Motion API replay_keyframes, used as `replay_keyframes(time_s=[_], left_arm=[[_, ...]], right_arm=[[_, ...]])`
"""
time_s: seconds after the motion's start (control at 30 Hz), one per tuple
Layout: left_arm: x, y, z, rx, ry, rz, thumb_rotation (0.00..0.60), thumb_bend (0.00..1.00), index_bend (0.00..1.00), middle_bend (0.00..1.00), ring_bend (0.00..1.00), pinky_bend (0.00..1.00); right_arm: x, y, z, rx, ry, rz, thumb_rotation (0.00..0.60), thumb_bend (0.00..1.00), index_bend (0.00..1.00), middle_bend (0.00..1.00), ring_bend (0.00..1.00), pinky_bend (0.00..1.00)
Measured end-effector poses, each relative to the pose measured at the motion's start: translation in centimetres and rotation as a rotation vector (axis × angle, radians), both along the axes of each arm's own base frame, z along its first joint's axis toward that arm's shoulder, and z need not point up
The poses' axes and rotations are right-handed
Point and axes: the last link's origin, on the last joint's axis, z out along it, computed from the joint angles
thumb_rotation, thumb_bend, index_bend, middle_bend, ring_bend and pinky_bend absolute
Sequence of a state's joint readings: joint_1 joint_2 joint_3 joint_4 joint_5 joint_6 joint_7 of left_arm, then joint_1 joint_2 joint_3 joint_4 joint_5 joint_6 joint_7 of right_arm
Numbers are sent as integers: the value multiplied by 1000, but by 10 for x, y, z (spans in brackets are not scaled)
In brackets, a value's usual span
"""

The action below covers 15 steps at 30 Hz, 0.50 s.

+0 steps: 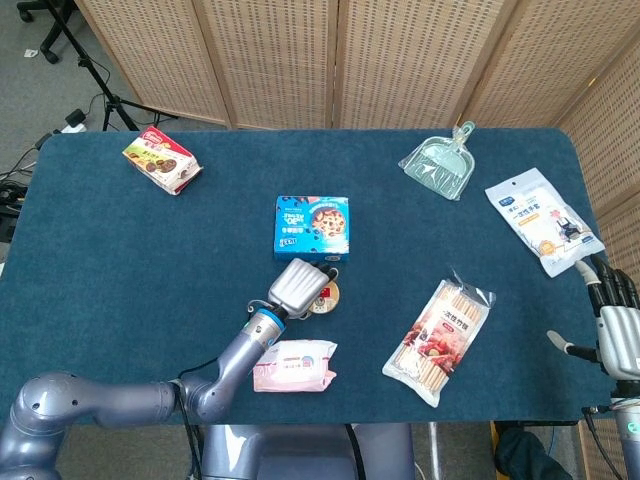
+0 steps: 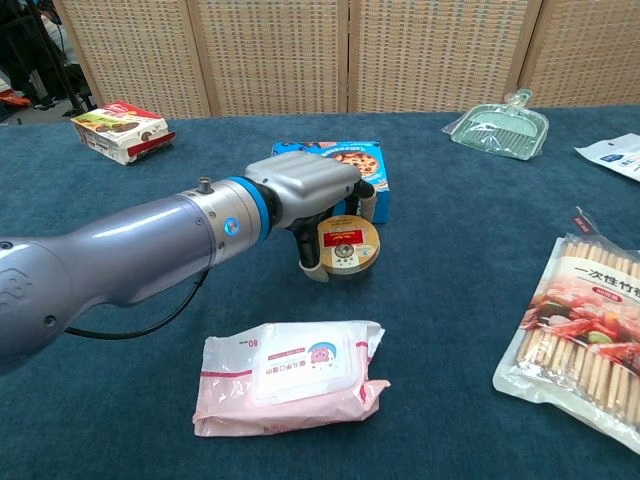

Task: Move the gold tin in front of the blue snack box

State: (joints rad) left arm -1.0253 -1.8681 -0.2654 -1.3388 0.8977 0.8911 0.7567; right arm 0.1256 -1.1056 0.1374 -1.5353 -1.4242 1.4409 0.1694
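Observation:
The blue snack box (image 1: 312, 228) lies flat at the table's middle, and the chest view shows its cookie print (image 2: 350, 161) behind my left hand. My left hand (image 1: 298, 286) grips the round gold tin (image 1: 326, 295) from above and from the left. The tin (image 2: 347, 247) is tilted with its labelled lid facing the chest camera. It sits low over the cloth just in front of the box; whether it touches the table I cannot tell. My right hand (image 1: 615, 322) stays at the table's right front edge with its fingers apart, holding nothing.
A pink wipes pack (image 2: 290, 375) lies just in front of the tin. A bamboo-stick pack (image 1: 440, 340) is to the right, with a green dustpan (image 1: 440, 165) and a white pouch (image 1: 543, 220) at the back right. A cookie box (image 1: 162, 163) sits at the back left.

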Motion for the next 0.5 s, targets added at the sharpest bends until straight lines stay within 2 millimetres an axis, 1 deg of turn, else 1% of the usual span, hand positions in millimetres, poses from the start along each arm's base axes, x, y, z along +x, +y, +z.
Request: replay_keyframes(time_s=[0.1,0.2,0.27,0.33,0.37,0.43,0.47,0.5], left_arm=[[0,0,-7,-5,10,4,600,240,547,469,424,586],[0,1,-6,8,12,0,600,232,547,469,423,586],[0,2,-5,20,10,-4,600,220,541,435,381,579],[0,2,-4,27,10,-4,600,212,528,359,299,551],[-1,2,-4,29,11,0,600,211,520,338,279,540],[-2,4,-3,48,12,9,600,197,474,271,212,497],[-2,4,-2,59,11,12,600,186,409,197,135,441],[-3,5,-2,73,13,17,600,173,309,108,62,367]], right_arm=[[-1,-1,0,-1,-1,-2,600,0,0,0,0,0],[-1,-1,1,-3,-4,-4,600,0,0,0,0,0],[-1,-1,2,-5,-7,-4,600,0,0,0,0,0],[-1,0,2,-6,-9,-3,600,0,0,0,0,0],[-1,0,2,-6,-10,-2,600,0,0,0,0,0],[0,0,2,-6,-10,-1,600,0,0,0,0,0],[0,1,2,-6,-10,-1,600,0,0,0,0,0],[0,1,2,-6,-9,0,600,0,0,0,0,0]])
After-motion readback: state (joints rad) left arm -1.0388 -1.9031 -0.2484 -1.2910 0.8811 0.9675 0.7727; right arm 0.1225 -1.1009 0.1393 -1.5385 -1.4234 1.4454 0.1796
